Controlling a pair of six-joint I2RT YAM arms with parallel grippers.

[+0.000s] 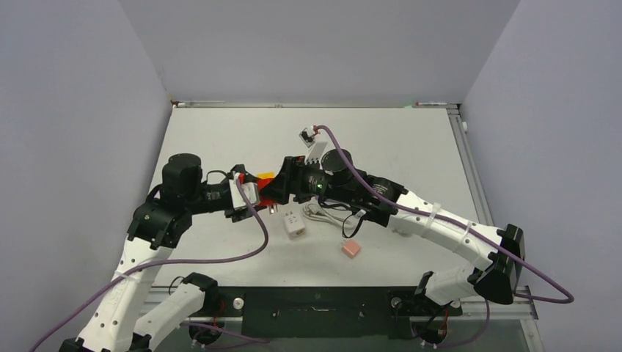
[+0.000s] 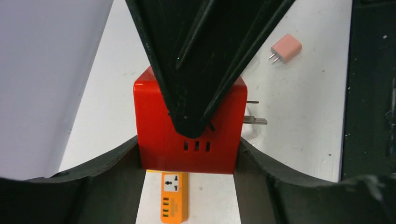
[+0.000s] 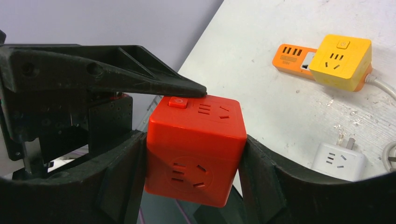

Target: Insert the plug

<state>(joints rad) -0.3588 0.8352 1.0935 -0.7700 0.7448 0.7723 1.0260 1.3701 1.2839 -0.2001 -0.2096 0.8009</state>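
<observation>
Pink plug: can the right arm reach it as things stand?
Probably not yet. The right gripper is shut on the red socket cube, which the left gripper also clamps. The pink plug lies uncovered near its forearm; releasing first should free the way.

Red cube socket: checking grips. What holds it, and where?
Both: left gripper and right gripper each clamp the red cube socket by opposite faces.
</observation>
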